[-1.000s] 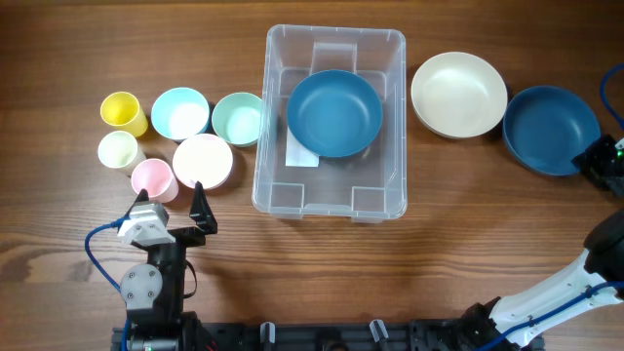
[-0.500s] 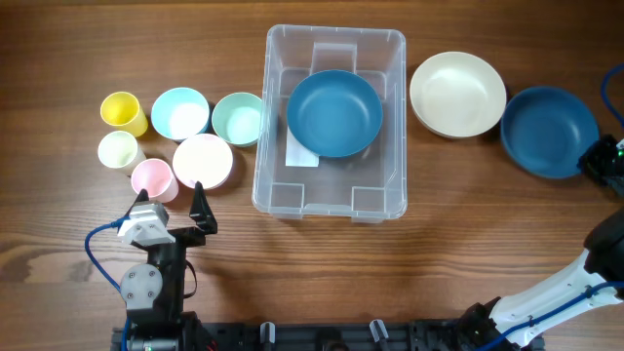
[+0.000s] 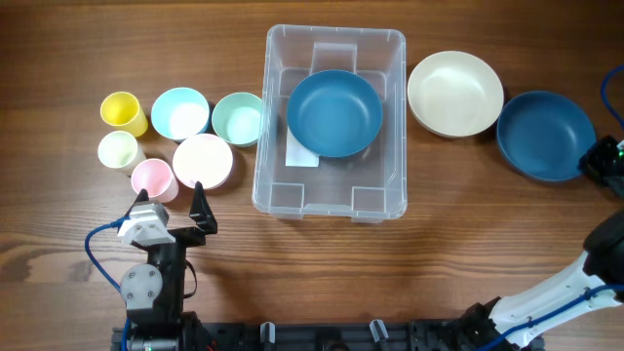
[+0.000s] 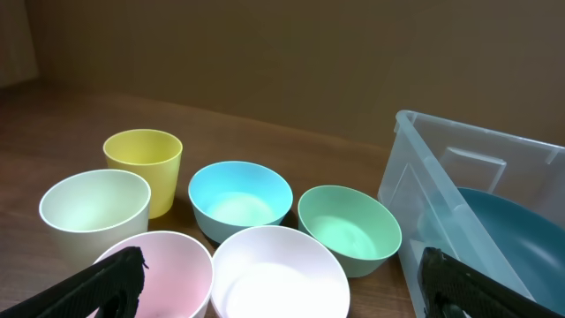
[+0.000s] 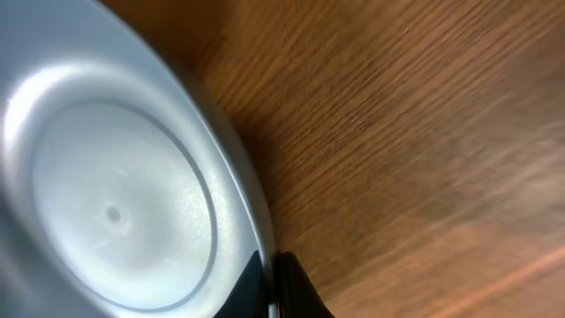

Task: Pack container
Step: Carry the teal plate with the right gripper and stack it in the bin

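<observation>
Now lift the bowl before carrying it across

Seemingly the right gripper [image 3: 597,162] is pinched on the outer rim of the dark blue bowl [image 3: 546,135], which sits right against the cream bowl [image 3: 455,94]. Best to raise it straight up first, so the cream bowl is not shoved, then nest it on the packed bowl [image 3: 333,112]. The container [image 3: 330,195] stands mid-table, well left of that gripper, beyond the cream bowl. The left gripper [image 3: 171,203] hangs open by the cups [image 3: 152,178], near the container's front left corner.
</observation>
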Robot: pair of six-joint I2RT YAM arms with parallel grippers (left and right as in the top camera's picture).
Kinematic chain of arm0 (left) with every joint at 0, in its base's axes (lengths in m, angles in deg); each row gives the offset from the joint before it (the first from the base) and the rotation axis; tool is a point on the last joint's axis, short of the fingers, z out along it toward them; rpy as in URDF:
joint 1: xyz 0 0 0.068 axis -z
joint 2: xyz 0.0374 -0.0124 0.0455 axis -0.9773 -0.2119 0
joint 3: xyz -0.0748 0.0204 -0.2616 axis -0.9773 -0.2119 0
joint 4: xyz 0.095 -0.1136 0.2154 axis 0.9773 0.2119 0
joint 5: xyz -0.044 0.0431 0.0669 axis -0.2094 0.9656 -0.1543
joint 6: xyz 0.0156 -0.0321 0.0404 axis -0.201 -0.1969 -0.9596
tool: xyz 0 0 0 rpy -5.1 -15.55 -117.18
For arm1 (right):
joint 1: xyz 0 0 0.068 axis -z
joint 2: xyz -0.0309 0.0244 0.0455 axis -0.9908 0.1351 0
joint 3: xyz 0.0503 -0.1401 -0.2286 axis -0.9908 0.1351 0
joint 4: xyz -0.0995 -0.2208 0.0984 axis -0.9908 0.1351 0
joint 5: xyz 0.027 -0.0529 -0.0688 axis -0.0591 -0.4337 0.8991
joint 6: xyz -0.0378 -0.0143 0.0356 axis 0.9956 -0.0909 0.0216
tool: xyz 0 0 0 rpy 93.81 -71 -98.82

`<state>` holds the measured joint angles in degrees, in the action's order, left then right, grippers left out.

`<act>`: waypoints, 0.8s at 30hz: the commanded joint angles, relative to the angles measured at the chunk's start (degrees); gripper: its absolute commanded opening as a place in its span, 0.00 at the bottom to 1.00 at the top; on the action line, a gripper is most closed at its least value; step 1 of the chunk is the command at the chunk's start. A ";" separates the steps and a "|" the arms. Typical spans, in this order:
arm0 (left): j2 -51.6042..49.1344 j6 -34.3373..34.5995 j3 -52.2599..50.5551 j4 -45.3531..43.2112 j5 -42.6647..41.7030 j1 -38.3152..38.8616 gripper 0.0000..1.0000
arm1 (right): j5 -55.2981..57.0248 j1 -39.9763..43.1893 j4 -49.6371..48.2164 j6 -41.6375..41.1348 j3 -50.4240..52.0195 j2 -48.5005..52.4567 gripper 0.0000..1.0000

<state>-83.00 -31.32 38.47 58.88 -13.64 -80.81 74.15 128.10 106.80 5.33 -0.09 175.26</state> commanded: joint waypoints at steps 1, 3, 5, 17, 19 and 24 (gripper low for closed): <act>0.37 -1.14 -0.52 -0.20 -0.52 0.33 1.00 | 3.19 -0.04 -0.24 -0.98 -4.07 -9.57 0.04; 0.37 -1.14 -0.52 -0.20 -0.52 0.33 1.00 | 5.22 -0.04 -0.28 -1.38 -4.13 -13.07 0.04; 0.37 -1.14 -0.52 -0.20 -0.52 0.33 1.00 | 4.92 -0.09 -0.13 -1.36 -4.11 -16.39 0.04; 0.37 -1.14 -0.52 -0.20 -0.52 0.33 1.00 | -4.26 -19.41 5.86 -1.55 -4.11 -23.76 0.05; 0.37 -1.14 -0.52 -0.20 -0.52 0.33 1.00 | -4.24 -25.94 4.70 -2.05 -4.11 -23.58 0.04; 0.37 -1.14 -0.52 -0.20 -0.52 0.33 1.00 | 0.94 -41.59 -2.25 -3.28 -4.11 -23.37 0.04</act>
<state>-83.00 -31.32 38.47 58.86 -13.64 -80.81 72.86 94.33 107.32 3.77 -3.43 151.81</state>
